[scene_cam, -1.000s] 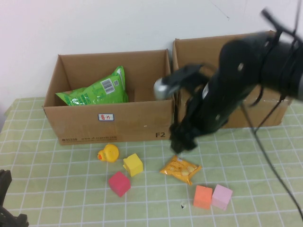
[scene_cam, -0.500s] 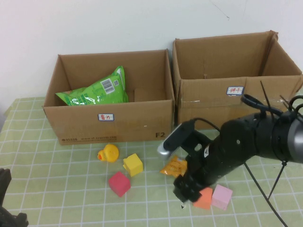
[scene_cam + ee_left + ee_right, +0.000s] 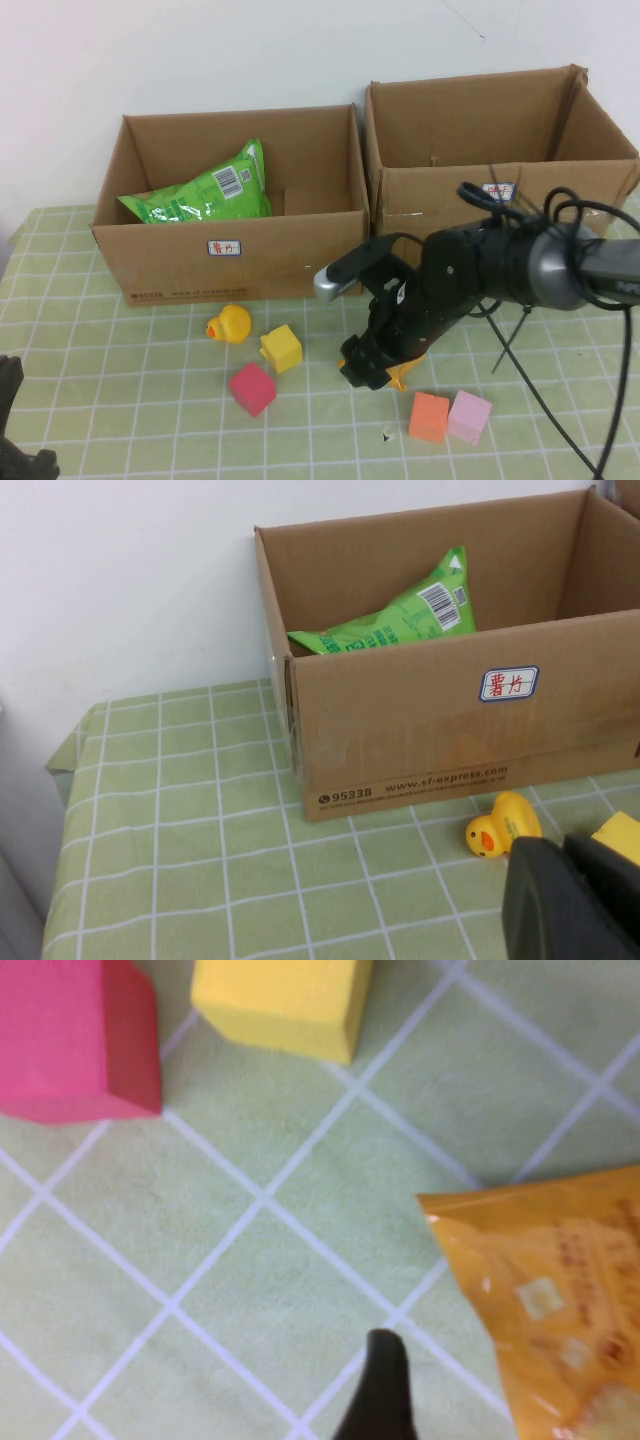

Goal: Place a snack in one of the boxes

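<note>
Lying flat on the green checked tablecloth, the orange snack packet is mostly hidden in the high view under the right gripper; only its corners show at the gripper's base. It sits in front of both boxes, w/ the yellow cube and pink cube near on the robot's left, and the orange cube and lilac cube just beside on the right. A yellow duck is seen close to the left box.

Right gripper is lowered onto the packet w/ jaws spread wide; one dark fingertip is seen in the right wrist view just beside the packet's edge, on the cloth. No grip is judged to be made yet: packet is not lifted, not clamped.

Left box already holds a green chip bag; right box appears empty as far as can be seen.

Left gripper is parked well above the table's near left corner, jaws together, nothing held.

Progress: early. Approach is about done; closing on the packet, lifting, carrying over a box wall and releasing are all left.
</note>
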You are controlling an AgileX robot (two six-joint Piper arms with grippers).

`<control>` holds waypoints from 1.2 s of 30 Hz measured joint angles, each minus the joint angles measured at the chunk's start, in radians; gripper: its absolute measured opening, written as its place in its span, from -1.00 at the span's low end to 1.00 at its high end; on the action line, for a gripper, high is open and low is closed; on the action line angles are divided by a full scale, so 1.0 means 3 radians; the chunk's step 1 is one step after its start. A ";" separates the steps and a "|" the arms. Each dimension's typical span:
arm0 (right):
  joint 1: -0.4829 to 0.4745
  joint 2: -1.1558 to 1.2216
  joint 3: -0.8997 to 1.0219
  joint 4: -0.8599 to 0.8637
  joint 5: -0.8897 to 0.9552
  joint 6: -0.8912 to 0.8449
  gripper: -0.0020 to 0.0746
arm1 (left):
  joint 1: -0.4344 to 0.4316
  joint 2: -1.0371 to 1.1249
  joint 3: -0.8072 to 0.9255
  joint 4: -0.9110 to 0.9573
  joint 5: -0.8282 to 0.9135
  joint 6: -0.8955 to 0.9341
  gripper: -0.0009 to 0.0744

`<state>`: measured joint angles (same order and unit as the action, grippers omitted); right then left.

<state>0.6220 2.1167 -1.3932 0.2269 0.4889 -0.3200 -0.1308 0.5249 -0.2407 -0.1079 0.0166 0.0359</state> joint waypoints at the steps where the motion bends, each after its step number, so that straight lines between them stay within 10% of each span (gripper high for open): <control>1: 0.0000 0.0046 -0.0034 -0.0021 0.0013 0.0000 0.53 | 0.0000 0.0000 0.0000 0.0000 0.0000 0.0000 -0.98; 13: -0.0021 0.0293 -0.0143 -0.0346 -0.0070 0.0000 0.48 | 0.0000 0.0000 0.0000 0.0000 -0.0008 0.0000 -0.98; 23: -0.0023 0.0244 -0.0143 -0.0371 0.0089 0.0021 -0.25 | 0.0000 0.0000 0.0000 0.0000 -0.0015 -0.0006 -0.98; 36: -0.0023 -0.0966 -0.0137 -0.0366 0.0098 0.0001 -0.26 | 0.0000 0.0000 0.0000 0.0000 -0.0015 -0.0006 -0.98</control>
<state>0.6151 1.8268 -1.4342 0.1172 0.5185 -0.3197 -0.1308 0.5249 -0.2407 -0.1079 0.0119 0.0341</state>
